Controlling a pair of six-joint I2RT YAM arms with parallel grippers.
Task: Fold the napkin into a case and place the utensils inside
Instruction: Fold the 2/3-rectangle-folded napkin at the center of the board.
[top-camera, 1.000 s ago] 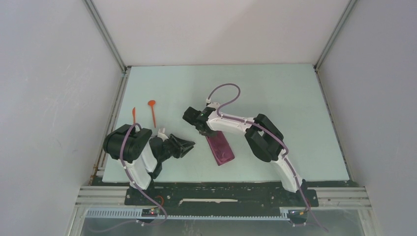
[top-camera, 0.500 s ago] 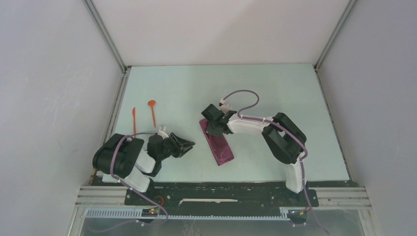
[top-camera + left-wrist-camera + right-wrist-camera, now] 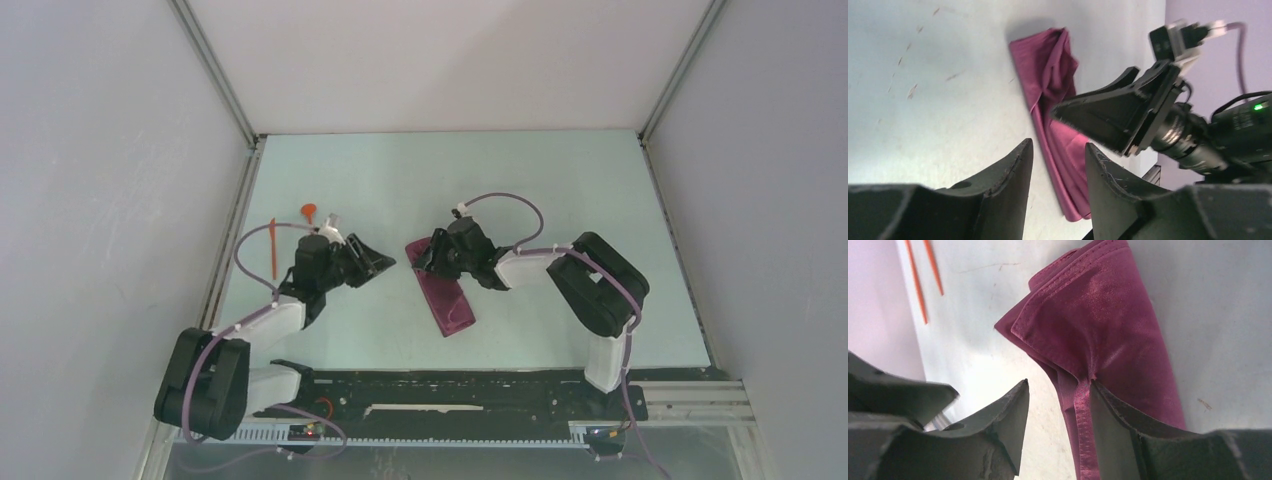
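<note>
The napkin point(image 3: 452, 305) lies on the table as a long narrow maroon case, its far end under my right gripper point(image 3: 422, 264). In the right wrist view that gripper point(image 3: 1058, 386) stands open, and the napkin point(image 3: 1108, 325) has its hem resting against the inner face of one finger point(image 3: 1108, 420). My left gripper point(image 3: 387, 264) is open just left of the case with nothing between its fingers; through its gap point(image 3: 1058, 147) I see the napkin point(image 3: 1045, 85). Two orange utensils lie at the far left, a spoon-ended one point(image 3: 308, 211) and a thin one point(image 3: 272, 247).
The left arm's wrist point(image 3: 315, 262) covers most of the spoon-ended utensil's handle. The enclosure's left wall point(image 3: 120, 200) stands close beside the utensils. The two grippers' tips are a short gap apart over the pale green table point(image 3: 560, 190).
My right gripper has opened off the napkin's far end, leaving its layers loose and bunched. My left arm has stretched forward, bringing its gripper up beside the case's far end.
</note>
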